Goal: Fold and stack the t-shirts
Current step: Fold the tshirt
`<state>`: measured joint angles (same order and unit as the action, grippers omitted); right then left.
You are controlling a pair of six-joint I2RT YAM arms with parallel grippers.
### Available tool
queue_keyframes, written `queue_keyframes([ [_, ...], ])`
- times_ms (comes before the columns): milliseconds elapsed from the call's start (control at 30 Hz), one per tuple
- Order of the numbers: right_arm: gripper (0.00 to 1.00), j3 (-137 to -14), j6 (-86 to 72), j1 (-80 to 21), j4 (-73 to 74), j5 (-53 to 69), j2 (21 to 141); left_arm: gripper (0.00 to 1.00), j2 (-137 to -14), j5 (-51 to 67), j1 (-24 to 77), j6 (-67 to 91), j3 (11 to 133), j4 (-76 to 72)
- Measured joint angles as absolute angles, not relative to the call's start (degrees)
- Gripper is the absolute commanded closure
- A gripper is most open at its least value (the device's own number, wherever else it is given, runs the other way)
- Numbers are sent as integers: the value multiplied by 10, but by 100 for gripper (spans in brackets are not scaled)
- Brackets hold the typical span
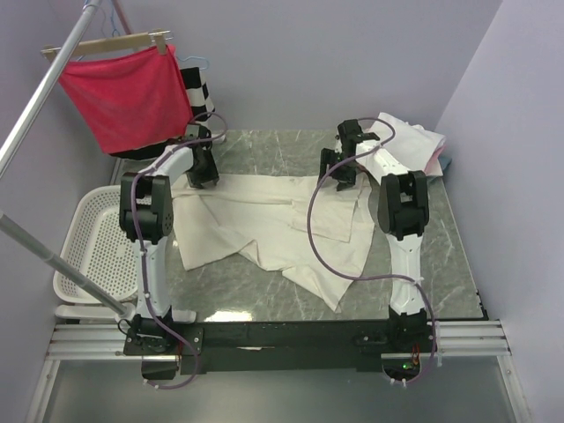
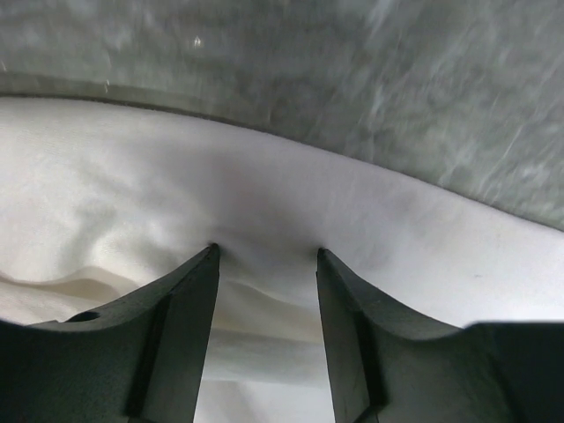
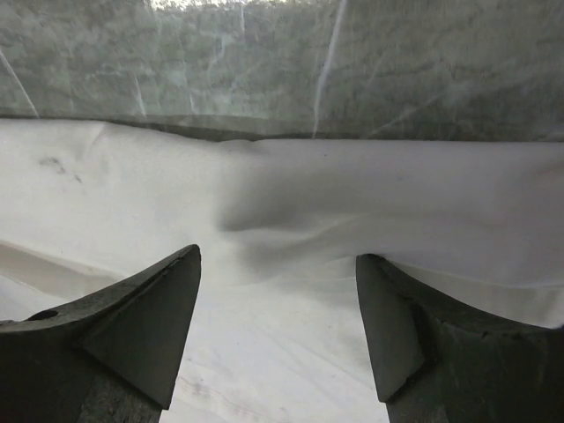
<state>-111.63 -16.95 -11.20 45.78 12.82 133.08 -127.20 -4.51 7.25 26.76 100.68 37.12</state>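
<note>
Cream t-shirt (image 1: 264, 220) is lying spread out, a bit skewed, mid-worktop (image 1: 264, 150), and both arms are reaching over it to its far edge. L jaws are standing part-open w/ tips pressing into the cloth just inside that edge; R jaws are gaping wider, tips likewise on the fabric, neither pinching anything yet. Prob. they're lining up a two-point pinch so the edge comes fwd evenly for a fold, while other shirts (image 1: 410, 137) are sitting heaped at the far-R corner.

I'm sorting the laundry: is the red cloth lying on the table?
No, the red cloth hangs from a wooden hanger at the far left.
</note>
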Motion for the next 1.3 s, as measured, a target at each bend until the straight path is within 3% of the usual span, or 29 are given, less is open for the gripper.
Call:
queue_keyframes([
  [233,19,-1038,-159,-111,370,145,1283,34,-1263,-48,70,262,998,346],
  [300,18,-983,-157,-111,338,145,1236,30,-1227,-48,71,262,953,322],
  [333,18,-962,-155,-111,326,144,1211,20,-1201,-49,72,262,927,317],
  [433,18,-921,-150,-111,296,139,1133,16,-1108,-54,75,263,861,294],
  [733,17,-755,-157,-111,216,158,920,18,-817,-53,100,336,637,229],
  [967,17,-610,-167,-117,217,173,859,25,-671,-70,187,465,415,257],
  [1300,16,-539,-176,-130,209,199,826,21,-491,-150,215,635,321,334],
])
